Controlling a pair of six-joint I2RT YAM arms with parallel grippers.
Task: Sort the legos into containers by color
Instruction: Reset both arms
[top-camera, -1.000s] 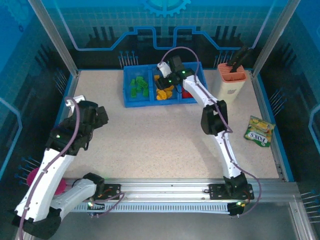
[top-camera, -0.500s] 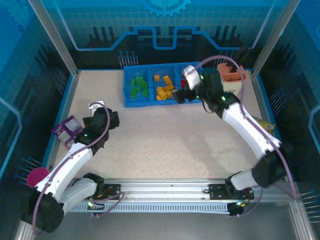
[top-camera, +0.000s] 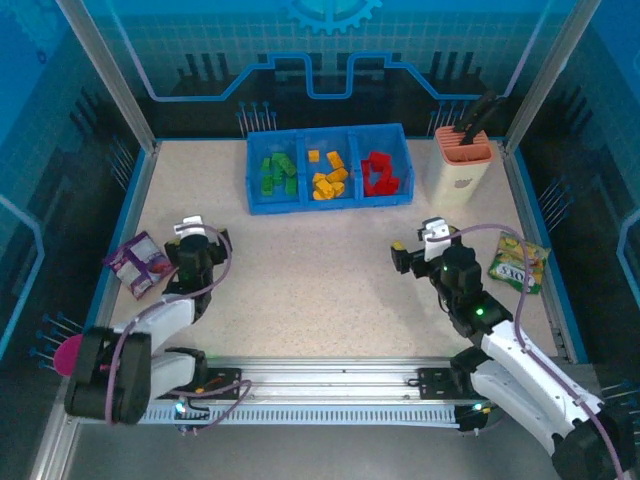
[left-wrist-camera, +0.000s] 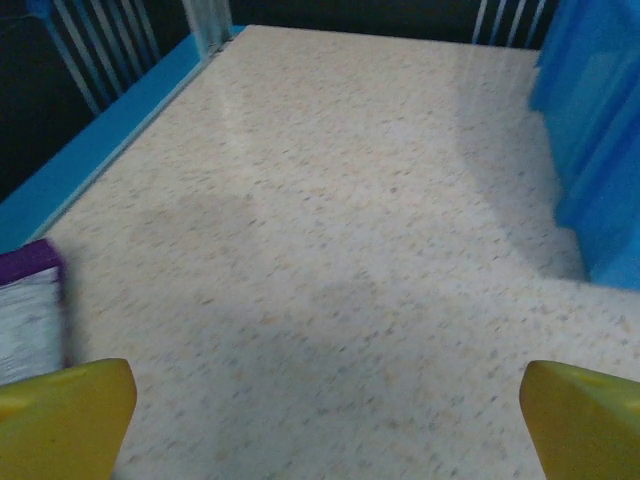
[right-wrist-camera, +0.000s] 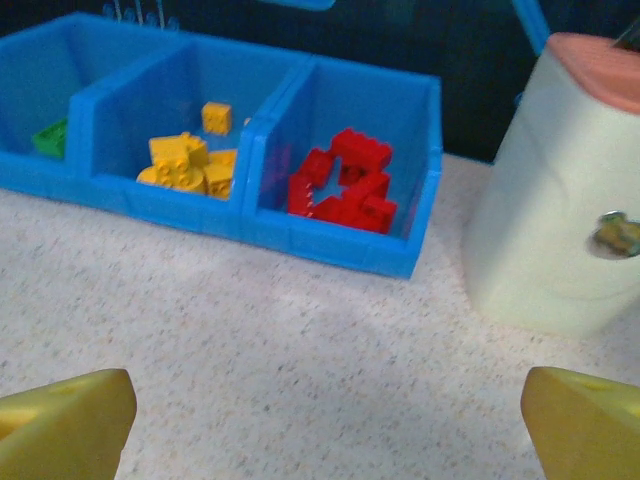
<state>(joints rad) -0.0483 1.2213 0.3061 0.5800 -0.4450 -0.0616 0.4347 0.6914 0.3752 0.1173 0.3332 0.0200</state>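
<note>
The legos (top-camera: 327, 175) are lying sorted in the blue tray (top-camera: 325, 206) at the worktop's (top-camera: 320, 280) far edge: green left, yellow middle, red right. The left tool (left-wrist-camera: 325, 420) and right tool (right-wrist-camera: 325, 420) are both gaping wide, carrying nothing. The right tool is sitting near a snack packet (top-camera: 518, 262) and the cream holder (right-wrist-camera: 560, 200), so a careless swing is risking a knock. The top view is showing all three compartments, while the right wrist view is cropping most of the green.

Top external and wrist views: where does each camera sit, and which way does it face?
Top external: above and behind the robot, looking down on the table; both arms, left gripper, right gripper.
Left wrist: low, facing the far-left corner; yellow fingertips.
Right wrist: low, facing the blue tray; yellow fingertips.
Top and right wrist share the tray.
</note>
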